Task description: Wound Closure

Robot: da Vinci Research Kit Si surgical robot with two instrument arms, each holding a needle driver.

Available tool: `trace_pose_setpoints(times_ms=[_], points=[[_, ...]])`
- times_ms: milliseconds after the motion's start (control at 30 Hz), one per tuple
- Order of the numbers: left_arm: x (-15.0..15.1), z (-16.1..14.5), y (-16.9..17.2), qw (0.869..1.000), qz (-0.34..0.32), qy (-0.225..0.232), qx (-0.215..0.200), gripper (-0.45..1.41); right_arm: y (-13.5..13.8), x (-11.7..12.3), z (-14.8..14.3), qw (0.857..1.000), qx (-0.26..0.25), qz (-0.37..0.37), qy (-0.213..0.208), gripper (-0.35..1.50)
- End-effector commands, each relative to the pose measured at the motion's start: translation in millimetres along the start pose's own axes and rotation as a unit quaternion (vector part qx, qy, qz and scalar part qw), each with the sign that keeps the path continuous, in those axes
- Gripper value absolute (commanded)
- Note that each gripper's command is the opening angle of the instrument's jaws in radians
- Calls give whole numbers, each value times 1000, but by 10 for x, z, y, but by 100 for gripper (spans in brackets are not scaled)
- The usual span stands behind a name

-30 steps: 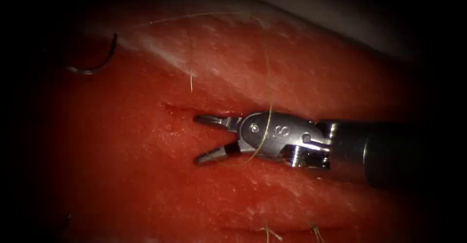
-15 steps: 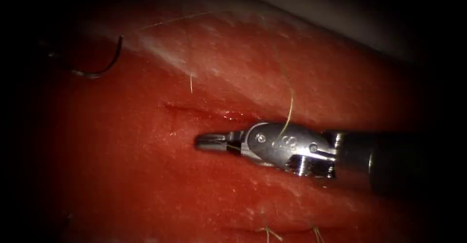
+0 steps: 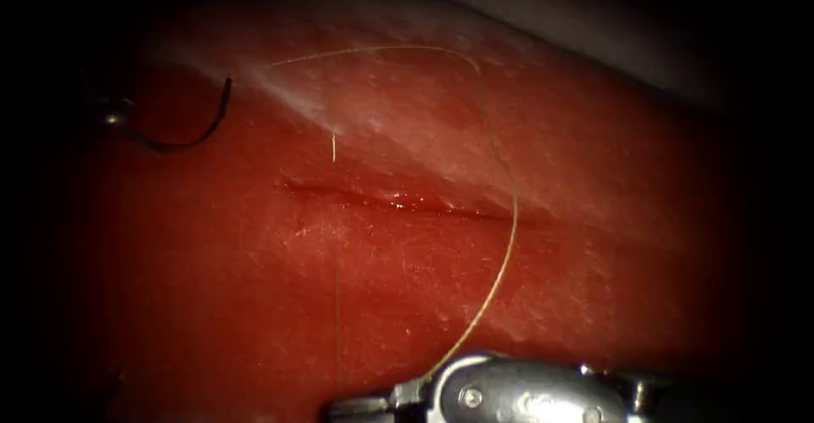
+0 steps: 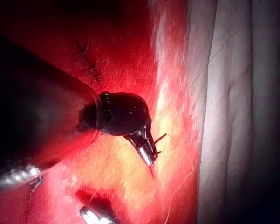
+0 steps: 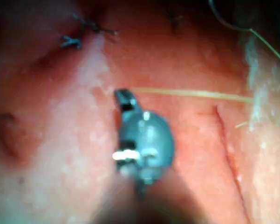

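Note:
The tissue (image 3: 254,304) bears a dark cut (image 3: 398,203) across its middle. My right tool (image 3: 343,408) lies at the near edge, below the cut, its jaws shut on the thread (image 3: 513,219). From there the thread arcs up over the cut's right part and bends left toward the needle (image 3: 182,139). The dark curved needle hangs over the tissue up and left of the cut's left end, outside the tissue. In the gloom there, my left tool (image 3: 110,119) holds it near one end. The left wrist view shows those jaws (image 4: 149,158) shut on the needle (image 4: 160,137). In the right wrist view, thread (image 5: 191,94) leaves the shut jaws (image 5: 123,98).
A short loose thread end (image 3: 333,147) stands just above the cut. Older dark stitches (image 4: 86,51) (image 5: 79,37) sit elsewhere on the tissue. Pale cloth (image 4: 233,116) borders the tissue's far edge (image 3: 593,25).
The right tool's jaws closed on the thread beside the cut, then drew down to the near edge, pulling the thread into a long arc. The needle shifted slightly right.

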Motion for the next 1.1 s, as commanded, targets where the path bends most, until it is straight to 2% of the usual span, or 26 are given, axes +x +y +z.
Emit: trace_pose_setpoints(times_ms=[33, 67, 100, 133, 167, 200, 267, 367, 533, 667, 1033, 1100], points=[[-8, 3, -3, 1000, -1, 0, -1, -35, -5, 9, 11, 1000, 11, -6, 3, -35], [-8, 3, -3, 1000, -1, 0, -1, -35, -6, 11, 11, 1000, 16, -10, 3, -35], [-8, 3, -3, 1000, -1, 0, -1, -35, -7, 12, 10, 1000, 19, -10, 4, -25], [-8, 4, -2, 1000, -1, 0, -1, -35, -5, 13, 8, 1000, 18, -17, 4, 59], [-8, 4, -2, 1000, -1, 0, -2, -35, -3, 12, 7, 1000, 9, -20, 3, 88], [-8, 4, -2, 1000, -1, 0, -2, -35, 0, 10, 5, 1000, -6, -25, 1, 106], [-8, 4, -1, 1000, -1, 0, -2, -35, 17, 6, 0, 1000, -20, -24, -1, 120], [-8, 5, -1, 1000, -1, 0, -2, -35, 41, -3, -5, 999, -43, -20, -2, 128], [-8, 5, -1, 1000, -1, 0, -2, -35, 96, -26, -13, 996, -84, -15, 3, 128], [-8, 5, -1, 1000, -1, 0, -2, -35, 123, -48, -9, 994, -108, -19, 2, 128], [-10, 6, -2, 1000, 0, 0, -3, -35, 162, -85, 30, 990, -141, -17, -1, 123], [-11, 7, -2, 1000, 1, 0, -3, -35, 166, -88, 39, 990, -144, -10, 0, 113]])
